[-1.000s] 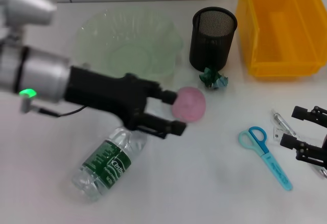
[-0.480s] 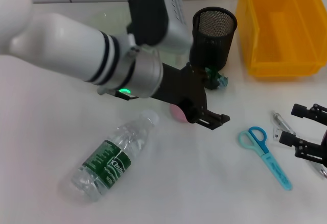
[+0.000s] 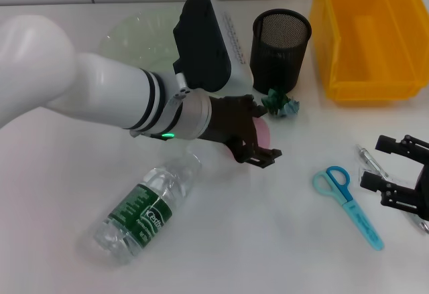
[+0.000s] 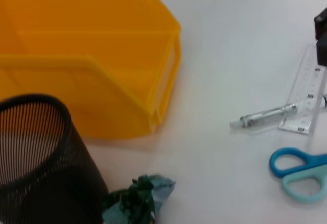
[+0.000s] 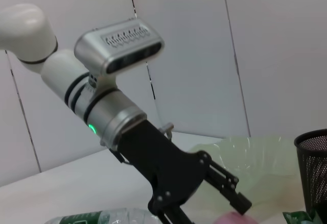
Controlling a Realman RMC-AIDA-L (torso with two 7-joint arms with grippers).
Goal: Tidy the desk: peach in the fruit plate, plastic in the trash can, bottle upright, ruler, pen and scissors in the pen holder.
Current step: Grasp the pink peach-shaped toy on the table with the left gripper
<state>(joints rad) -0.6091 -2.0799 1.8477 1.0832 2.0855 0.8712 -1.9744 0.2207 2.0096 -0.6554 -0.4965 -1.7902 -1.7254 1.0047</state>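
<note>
Head view: the left gripper point(image 3: 258, 145) reaches across the table, its open fingers straddling the one peach point(image 3: 262, 133), without a clear grip. One bottle point(image 3: 146, 205) lies on its side in front of them. The right gripper point(image 3: 397, 177) rests open by the scissors point(image 3: 347, 203).

Left wrist view: pen point(image 4: 264, 116), ruler point(image 4: 305, 103), plastic point(image 4: 137, 201), pen holder point(image 4: 38, 157), yellow bin point(image 4: 87, 55); own fingers unseen.

Right wrist view: the fruit plate point(image 5: 255, 155) lies behind the fingers.

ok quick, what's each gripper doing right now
Left gripper: open, fingers straddling the pink peach, not clamped.
Right gripper: open, empty, near the clear plastic ruler.
</note>
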